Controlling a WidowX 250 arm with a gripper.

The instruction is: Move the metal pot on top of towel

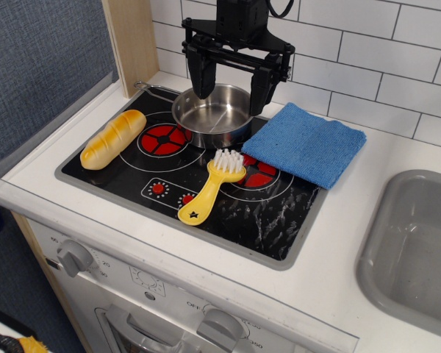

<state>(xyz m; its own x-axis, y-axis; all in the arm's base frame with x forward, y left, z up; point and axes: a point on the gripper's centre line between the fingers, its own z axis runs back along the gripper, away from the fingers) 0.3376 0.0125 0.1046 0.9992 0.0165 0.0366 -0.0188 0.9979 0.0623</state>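
Stainless-steel metal pot (213,114) sits on the black stovetop (264,220), at its back edge, handle pointing left. Black hand (231,82) hovers directly above the pot, fingers spread apart astride its rim. Blue towel (305,142) lies just right of the pot; yellow brush (209,187) in front, bread loaf (112,138) left.

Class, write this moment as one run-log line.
pincer open, straddling metal pot | pot on stovetop, not lifted | towel beside pot, bare

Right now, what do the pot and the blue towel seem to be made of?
The metal pot looks like polished steel: bright, mirror-like, with reflections inside. The towel looks like soft terry cloth: matte blue, fuzzy surface, folded edges.
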